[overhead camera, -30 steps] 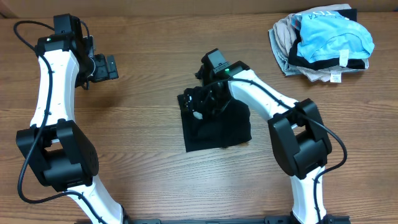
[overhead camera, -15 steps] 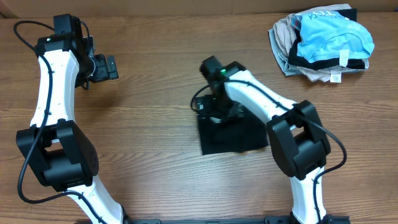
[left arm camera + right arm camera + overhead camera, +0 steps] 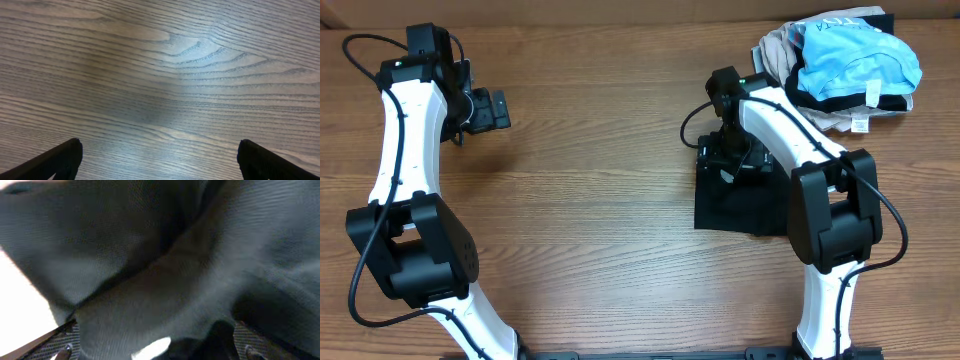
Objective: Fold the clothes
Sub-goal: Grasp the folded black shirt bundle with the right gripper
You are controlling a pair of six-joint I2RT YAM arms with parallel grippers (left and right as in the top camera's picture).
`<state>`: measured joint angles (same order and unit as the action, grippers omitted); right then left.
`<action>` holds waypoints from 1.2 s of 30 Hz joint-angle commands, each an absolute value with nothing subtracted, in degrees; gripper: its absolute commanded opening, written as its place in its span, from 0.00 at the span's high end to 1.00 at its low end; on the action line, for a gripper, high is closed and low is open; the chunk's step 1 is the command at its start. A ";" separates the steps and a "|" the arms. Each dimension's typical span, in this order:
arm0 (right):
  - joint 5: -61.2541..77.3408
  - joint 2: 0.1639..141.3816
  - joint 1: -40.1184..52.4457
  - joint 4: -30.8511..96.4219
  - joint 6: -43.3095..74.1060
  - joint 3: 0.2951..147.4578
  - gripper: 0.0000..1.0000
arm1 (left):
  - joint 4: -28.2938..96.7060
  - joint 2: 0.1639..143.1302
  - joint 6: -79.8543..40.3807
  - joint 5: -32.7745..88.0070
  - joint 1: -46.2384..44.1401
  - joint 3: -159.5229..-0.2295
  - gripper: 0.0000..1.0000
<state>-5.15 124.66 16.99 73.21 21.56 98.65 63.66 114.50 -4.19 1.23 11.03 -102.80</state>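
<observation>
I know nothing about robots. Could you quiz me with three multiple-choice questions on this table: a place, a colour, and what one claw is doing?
1. Where lies the heap of light blue and beige cloth garments? A. the middle B. overhead view's top right corner C. under the left arm
2. The folded fabric garment under the right gripper is: A. white B. black C. red
3. The left gripper is: A. open above bare wooden table B. shut on cloth C. shut, empty
B, it sits there; B, plainly black; A, fingers stand wide apart.
</observation>
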 commanded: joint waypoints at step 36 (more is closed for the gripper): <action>-12.23 121.51 26.55 60.34 25.30 82.87 0.90 | 64.29 115.13 -4.73 1.10 11.22 -103.11 0.00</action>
